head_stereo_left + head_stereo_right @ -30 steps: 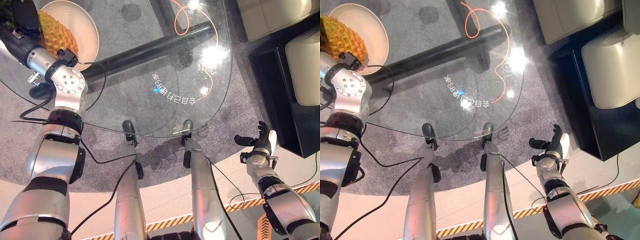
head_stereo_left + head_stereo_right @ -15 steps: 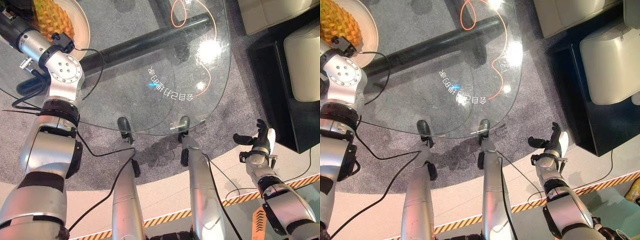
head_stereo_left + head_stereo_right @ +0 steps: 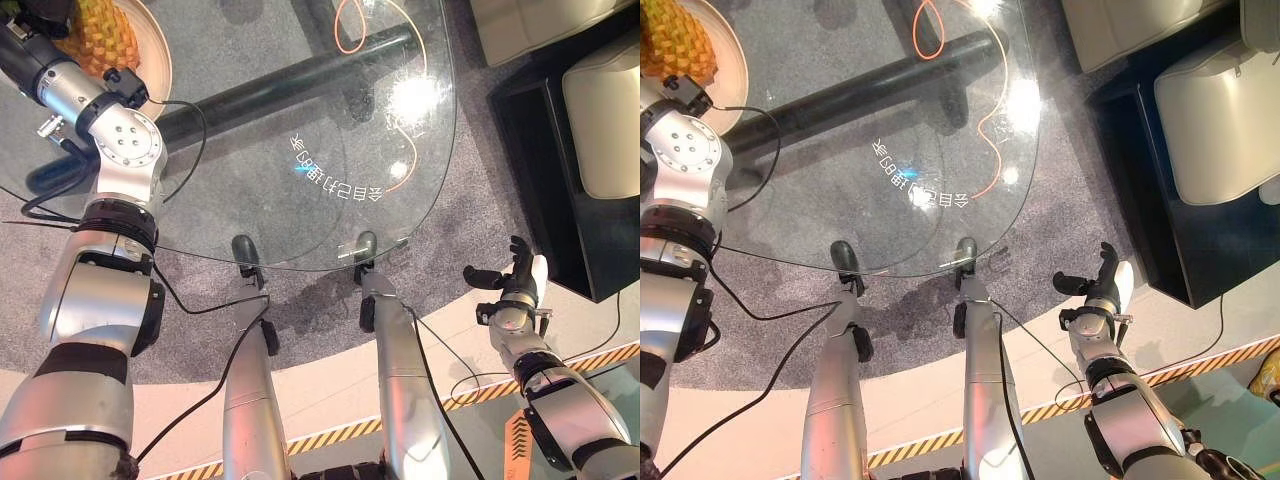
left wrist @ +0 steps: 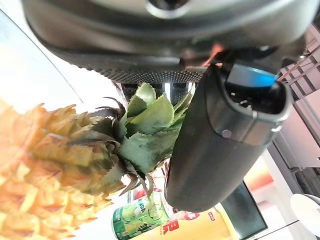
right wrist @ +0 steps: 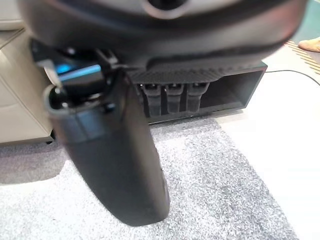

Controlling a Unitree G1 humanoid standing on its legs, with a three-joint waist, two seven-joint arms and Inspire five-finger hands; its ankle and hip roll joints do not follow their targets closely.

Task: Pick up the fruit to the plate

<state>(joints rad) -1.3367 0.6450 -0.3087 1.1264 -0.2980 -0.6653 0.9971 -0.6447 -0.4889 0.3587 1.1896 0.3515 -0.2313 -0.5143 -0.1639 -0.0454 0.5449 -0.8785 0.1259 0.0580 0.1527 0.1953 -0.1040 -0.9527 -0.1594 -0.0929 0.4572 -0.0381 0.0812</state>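
Item: yellow-scaled pineapple with green leafy crown (image 3: 100, 35), over shallow cream round plate (image 3: 158, 55) on the glass table. Left hand (image 4: 220, 145) at the crown, finger state cannot be told; lower it fully onto the plate before letting go. Right hand (image 3: 512, 285) idle, fingers spread apart.

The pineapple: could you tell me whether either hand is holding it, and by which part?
The left hand is at the pineapple by its leafy crown; an actual hold cannot be told.

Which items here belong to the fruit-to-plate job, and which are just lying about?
Part of the job:
- pineapple, lying on the plate
- plate on the glass table
- left hand, its fingers by the pineapple's crown

Just lying about:
- orange cable under the glass
- green can
- cream seat
- right hand, idle, open, off the table
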